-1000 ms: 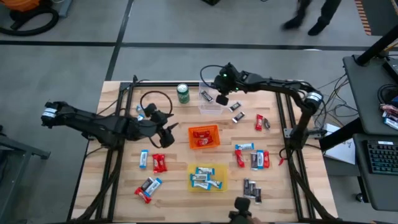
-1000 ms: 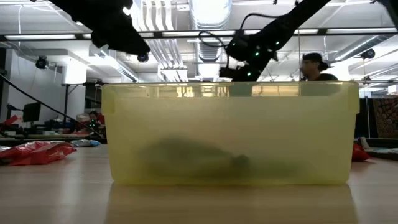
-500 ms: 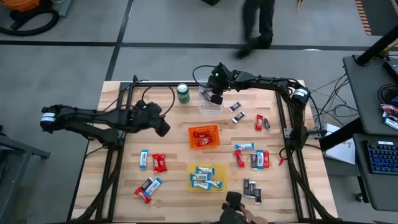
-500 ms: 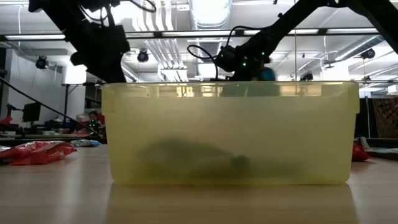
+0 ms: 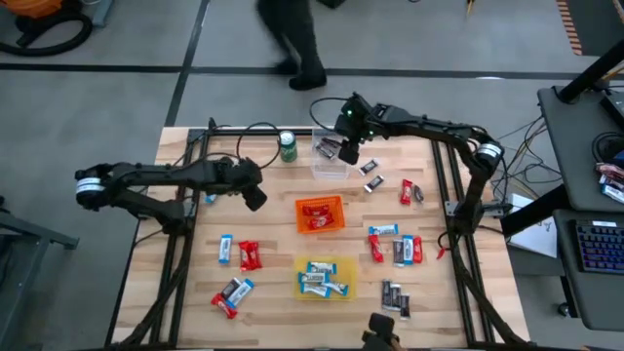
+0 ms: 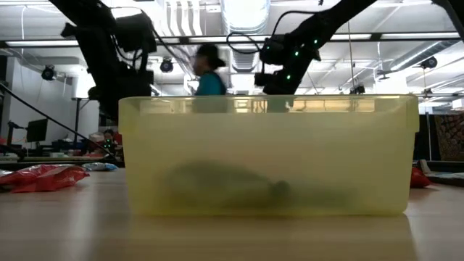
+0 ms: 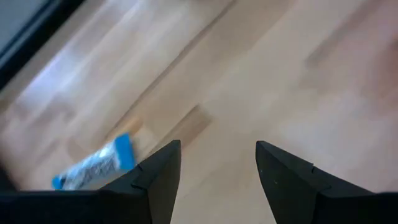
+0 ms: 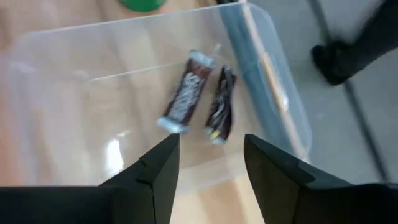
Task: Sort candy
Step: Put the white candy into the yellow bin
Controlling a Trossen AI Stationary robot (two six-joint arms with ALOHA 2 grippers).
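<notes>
Candy lies scattered on the table: red and blue-and-white bars at the near left [image 5: 239,255], a mixed cluster at the right [image 5: 395,244], and dark bars [image 5: 370,168] beside the clear bin [image 5: 330,164]. Two dark bars [image 8: 186,93] lie on the clear bin's floor. My right gripper [image 5: 347,153] [image 8: 210,163] hovers open above that bin, touching nothing. My left gripper [image 5: 255,197] [image 7: 217,163] is open and tipped down over bare wood at the left. A blue-and-white bar [image 7: 93,165] lies flat on the table beside one of its fingers.
An orange bin [image 5: 320,214] with red candy stands mid-table. A yellow bin [image 5: 325,276] [image 6: 268,156] with blue-and-white candy sits nearer. A green can [image 5: 287,146] stands next to the clear bin. A person walks beyond the far edge [image 5: 292,39].
My left gripper has shifted a little toward the table's far edge and down, tipping more steeply toward the wood. The person behind the table has walked from right to left.
</notes>
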